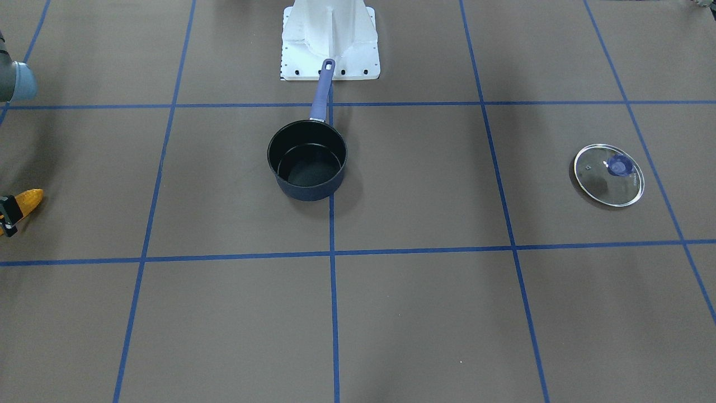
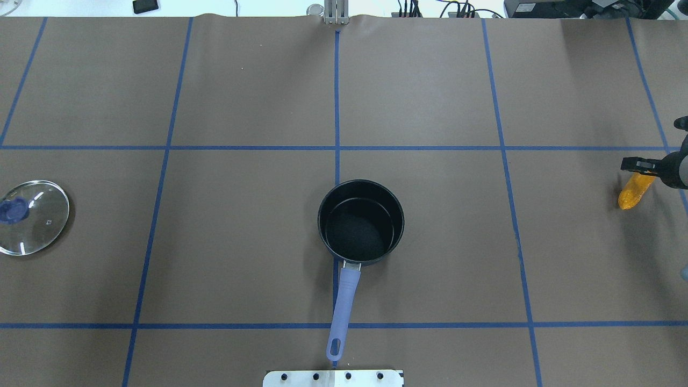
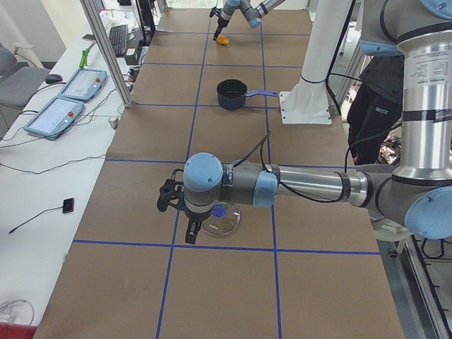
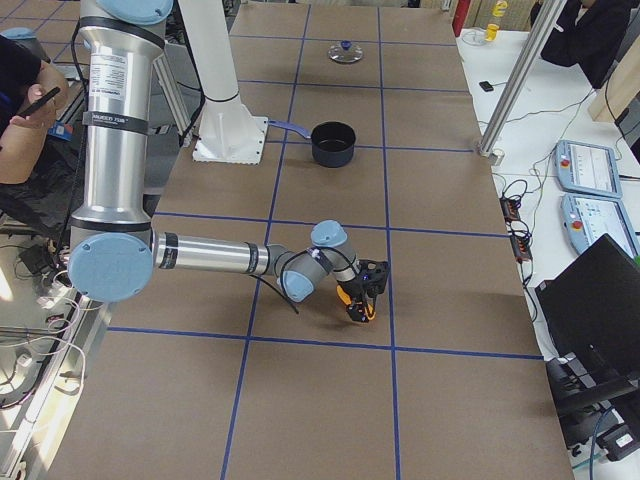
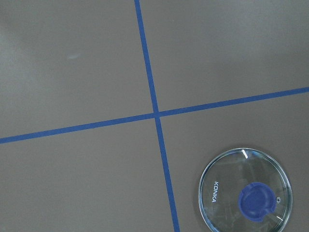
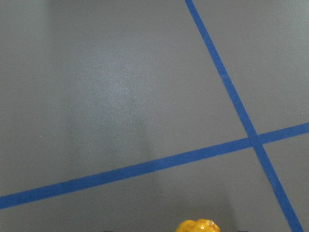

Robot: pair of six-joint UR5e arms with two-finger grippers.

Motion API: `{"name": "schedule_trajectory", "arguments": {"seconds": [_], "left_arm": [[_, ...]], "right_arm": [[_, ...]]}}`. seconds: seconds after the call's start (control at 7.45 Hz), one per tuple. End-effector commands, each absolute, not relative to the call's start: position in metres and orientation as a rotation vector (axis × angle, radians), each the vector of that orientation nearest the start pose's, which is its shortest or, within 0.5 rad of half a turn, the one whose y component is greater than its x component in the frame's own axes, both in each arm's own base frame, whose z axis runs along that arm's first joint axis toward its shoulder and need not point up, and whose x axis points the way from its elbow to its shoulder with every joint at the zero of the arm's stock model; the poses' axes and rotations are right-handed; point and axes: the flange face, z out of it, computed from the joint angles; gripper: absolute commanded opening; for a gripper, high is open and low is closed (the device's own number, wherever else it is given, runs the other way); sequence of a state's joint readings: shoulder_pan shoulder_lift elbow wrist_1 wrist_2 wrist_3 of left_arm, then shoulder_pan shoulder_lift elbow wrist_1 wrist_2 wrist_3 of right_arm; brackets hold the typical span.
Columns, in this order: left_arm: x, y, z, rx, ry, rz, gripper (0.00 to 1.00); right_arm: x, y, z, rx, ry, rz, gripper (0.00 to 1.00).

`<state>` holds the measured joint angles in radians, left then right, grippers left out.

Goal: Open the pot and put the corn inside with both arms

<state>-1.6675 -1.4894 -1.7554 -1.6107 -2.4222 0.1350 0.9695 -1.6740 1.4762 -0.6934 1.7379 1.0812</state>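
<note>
The pot (image 2: 360, 226) stands open in the middle of the table, its purple handle (image 2: 344, 301) pointing at the robot base; it also shows in the front view (image 1: 307, 187). Its glass lid (image 2: 32, 217) lies flat, knob up, far to the robot's left, and shows in the left wrist view (image 5: 245, 191). My right gripper (image 2: 639, 165) is at the table's far right, closing on the corn (image 2: 634, 191), held low over the table. My left gripper (image 3: 176, 212) shows only in the exterior left view, just beside the lid (image 3: 222, 222); it is open.
The white pedestal base (image 1: 330, 39) stands just behind the pot handle's end. Blue tape lines grid the brown table cover. Teach pendants (image 3: 63, 99), cables and a pole (image 4: 515, 75) line the side opposite the robot. A person (image 4: 25, 110) stands by the base.
</note>
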Motion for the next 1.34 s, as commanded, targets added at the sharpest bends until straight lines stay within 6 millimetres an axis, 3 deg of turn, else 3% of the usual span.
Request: {"name": "schedule_trajectory", "arguments": {"seconds": [0.0,0.13,0.4,0.67,0.94,1.21], "left_arm": [[-0.103,-0.456,0.596,0.233,0.829,0.097,0.98],[-0.103,-0.456,0.596,0.232,0.829,0.096,0.98],[-0.103,-0.456,0.601,0.219,0.828,0.085,0.98],[-0.102,-0.447,0.619,0.138,0.833,-0.032,0.98],[-0.101,-0.443,0.615,0.129,0.847,-0.1,0.98],[-0.101,-0.444,0.614,0.127,0.85,-0.111,0.98]], "right_arm": [[-0.181,-0.469,0.664,0.345,-0.638,0.395,0.0],[-0.183,-0.472,0.654,0.359,-0.65,0.375,0.0],[-0.197,-0.477,0.59,0.374,-0.785,0.321,0.0],[-0.207,-0.471,0.491,0.345,-0.928,0.259,0.0],[-0.211,-0.457,0.395,0.296,-1.048,0.274,0.0],[-0.286,-0.445,0.315,0.264,-1.191,0.301,0.0]]}}
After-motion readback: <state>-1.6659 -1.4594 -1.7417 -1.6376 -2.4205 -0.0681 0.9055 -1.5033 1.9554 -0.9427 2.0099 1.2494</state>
